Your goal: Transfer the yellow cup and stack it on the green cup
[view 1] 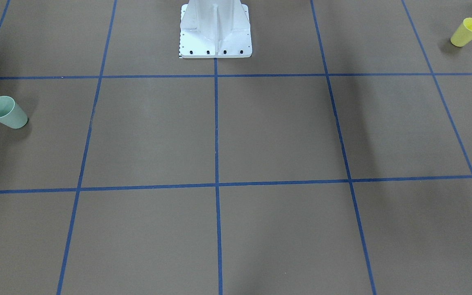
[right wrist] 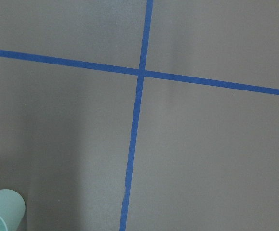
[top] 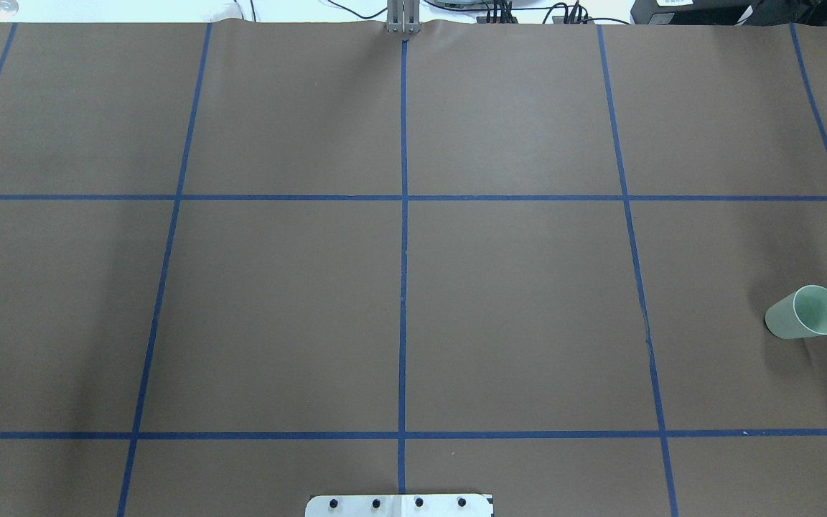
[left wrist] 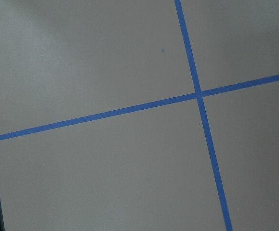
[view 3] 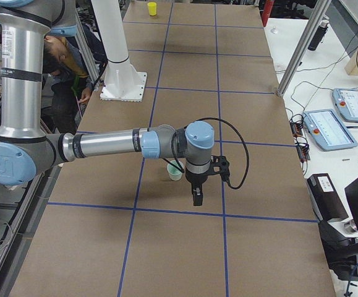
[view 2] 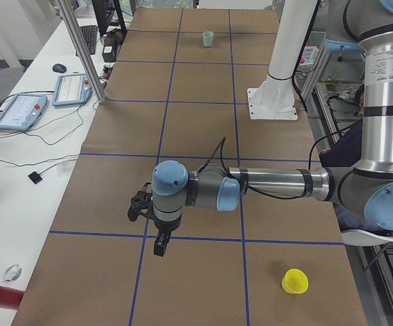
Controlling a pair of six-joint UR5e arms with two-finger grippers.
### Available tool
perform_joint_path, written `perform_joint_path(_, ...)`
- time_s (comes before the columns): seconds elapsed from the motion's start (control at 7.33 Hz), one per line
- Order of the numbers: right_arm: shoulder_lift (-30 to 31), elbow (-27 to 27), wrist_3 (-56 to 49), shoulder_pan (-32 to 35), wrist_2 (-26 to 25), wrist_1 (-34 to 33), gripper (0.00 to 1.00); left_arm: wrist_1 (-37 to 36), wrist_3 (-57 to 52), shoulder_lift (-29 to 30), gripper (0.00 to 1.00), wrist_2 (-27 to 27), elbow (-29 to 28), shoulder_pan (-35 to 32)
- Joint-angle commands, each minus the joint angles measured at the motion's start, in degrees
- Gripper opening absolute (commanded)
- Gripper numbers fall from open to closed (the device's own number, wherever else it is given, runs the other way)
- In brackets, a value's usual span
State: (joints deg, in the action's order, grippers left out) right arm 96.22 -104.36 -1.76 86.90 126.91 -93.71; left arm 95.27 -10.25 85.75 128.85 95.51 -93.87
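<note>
The yellow cup stands upright, rim up, near the table's end on my left side; it also shows in the exterior left view and, small, in the exterior right view. The green cup stands upright at the other end. My left gripper hangs above the table, well apart from the yellow cup. My right gripper hangs high above the table, apart from the green cup. Both show only in side views, so I cannot tell whether they are open or shut.
The white robot pedestal stands at the table's middle edge. Blue tape lines divide the brown surface. A metal post and control tablets line the far side. A person sits behind the robot.
</note>
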Motion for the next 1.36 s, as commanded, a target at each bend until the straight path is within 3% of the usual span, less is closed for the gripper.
perform_joint_path(0.0, -0.15, -0.32, 0.17, -0.07, 0.0, 2.63, 1.0, 0.0, 0.06, -0.06, 1.0, 0.0, 0.64, 0.0)
perform_joint_path(0.41, 0.2, 0.12, 0.44, 0.02, -0.61, 16.32, 1.0, -0.09, 1.02, 0.81, 1.0, -0.18, 0.91, 0.09)
perform_joint_path(0.68, -0.15, -0.05, 0.88, 0.02, -0.27, 16.89, 1.0, 0.61, 6.27, 4.31, 1.0, -0.09, 0.91, 0.18)
perform_joint_path(0.95, -1.38, 0.47, 1.23, 0.02, -0.09, 16.27, 1.0, 10.93, 8.48, 7.92, 1.0, -0.09, -2.06, 1.22)
perform_joint_path(1.23, -0.51, 0.65, 1.23, 0.02, 0.0, 16.8, 1.0, 13.43, 12.71, 9.61, 1.0, -0.7, -2.96, 2.2)
